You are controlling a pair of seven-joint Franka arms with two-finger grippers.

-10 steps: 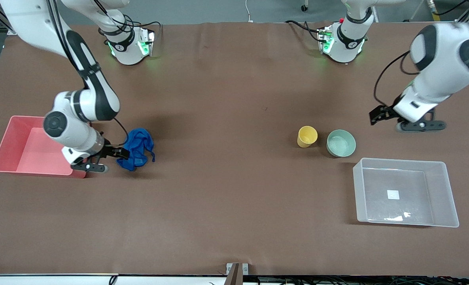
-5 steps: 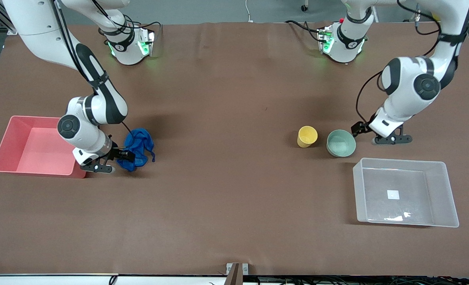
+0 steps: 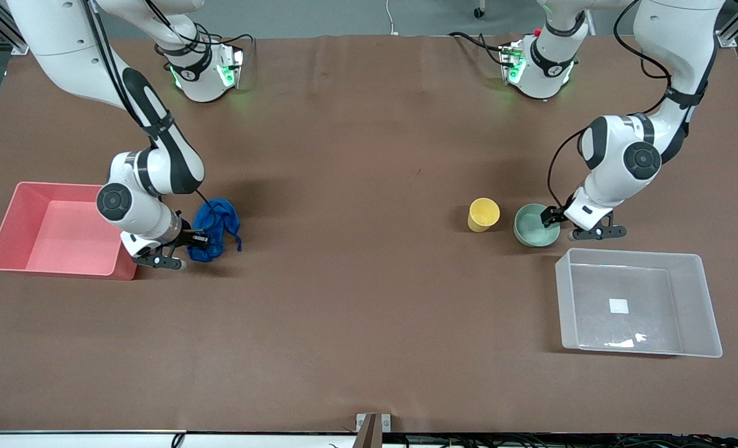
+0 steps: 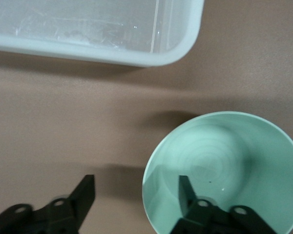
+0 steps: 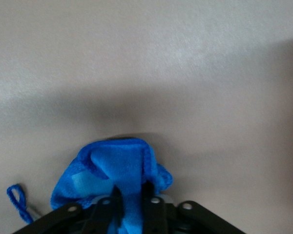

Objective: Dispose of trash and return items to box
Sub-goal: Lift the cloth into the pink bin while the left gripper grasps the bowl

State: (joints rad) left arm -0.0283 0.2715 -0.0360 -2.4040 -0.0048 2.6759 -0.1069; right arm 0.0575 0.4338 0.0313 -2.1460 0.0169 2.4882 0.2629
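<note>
Right arm: reaches down from its base, elbow bent, wrist low over the table. Right gripper [image 3: 198, 239] low, fingers [image 5: 147, 202] closed on the rag [image 3: 215, 224].

Left arm: folds down from its base, forearm angled toward the table. Left gripper [image 3: 554, 219] low, fingers [image 4: 186, 191] apart, straddling the bowl [image 3: 532, 226] rim, one inside, one outside.

Right gripper [image 5: 132, 207] fingers pinched on the blue rag [image 5: 115, 173], cloth bunched between them. Rag's loop tag [image 5: 18, 200] hangs free above the brown table [image 5: 185, 73].
</note>
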